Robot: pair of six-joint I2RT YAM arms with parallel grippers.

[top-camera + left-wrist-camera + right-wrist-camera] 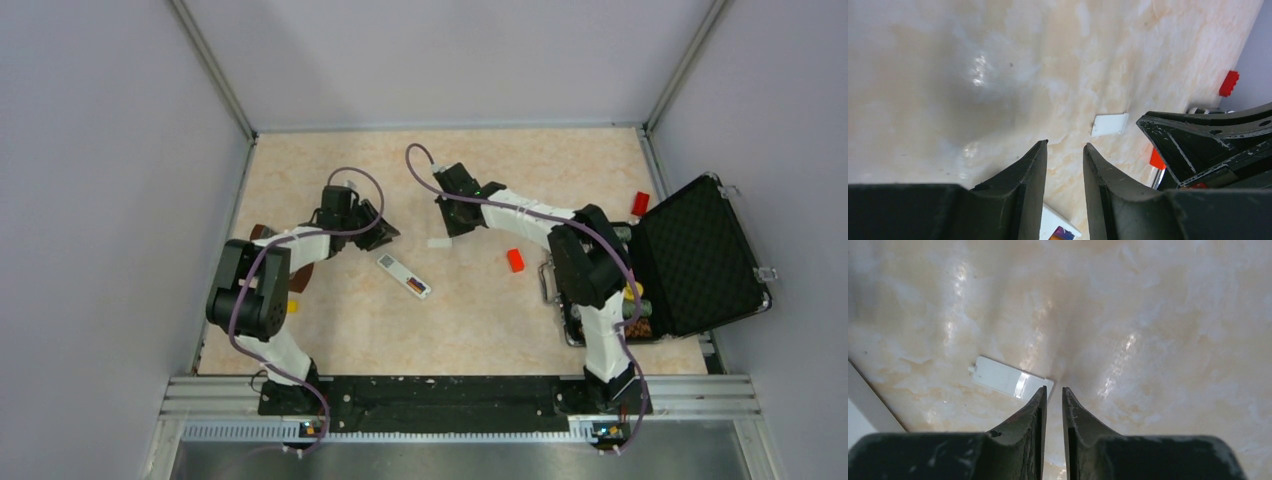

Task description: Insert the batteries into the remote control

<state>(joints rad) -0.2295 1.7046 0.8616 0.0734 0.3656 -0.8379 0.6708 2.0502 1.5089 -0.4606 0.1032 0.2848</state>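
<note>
the remote control point(404, 275) lies slantwise on the counter point(480, 330), just base-side of the left gripper point(1065, 145), the nearer one; the right gripper point(1054, 389) hangs further off. both grippers released, empty.

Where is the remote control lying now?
In the top view, the remote control lies on the table's middle, just below the left pincer and left of the red block.

No readable text, label, brand or number anywhere; remote control point(404, 275) markings too small to read.
</note>
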